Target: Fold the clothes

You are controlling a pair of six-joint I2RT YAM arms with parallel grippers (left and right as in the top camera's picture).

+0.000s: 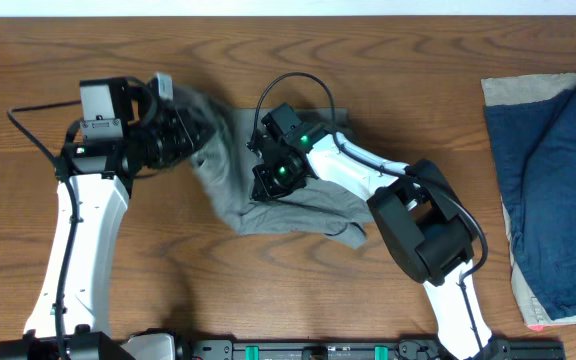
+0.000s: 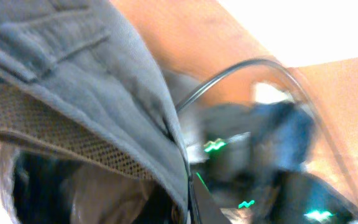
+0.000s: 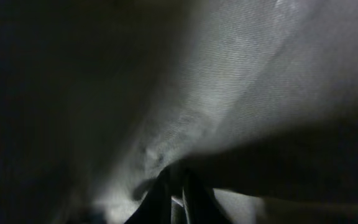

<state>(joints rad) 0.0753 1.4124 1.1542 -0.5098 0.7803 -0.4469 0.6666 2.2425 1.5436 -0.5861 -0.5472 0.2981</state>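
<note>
Grey shorts are filling pretty much the whole right wrist view, fine woven cotton pressed right up against the lens and going dark toward the edges. The right gripper is digging into the middle of the shorts, and its fingertips are looking very close together at the bottom of that view, but honestly I cannot tell if cloth is sitting between them or not. Left wrist view is showing the same shorts draped close over the camera, with a stitched belt loop, a thick waistband and a brownish mesh-looking lining running under it, all soft and a bit blurry. The left gripper is pinching the upper left edge of the shorts and pulling it up off the table, so the fabric is peaking toward it. The rest of the shorts is lying crumpled and wrinkly between the two arms, with the lower hem trailing out to the right. The table is showing brown wood grain with wavy swirls, flat and slightly glossy. A thin black cable is looping just above the shorts. Well off to the right of the shorts, a navy garment is lying on top of a beige cloth.
</note>
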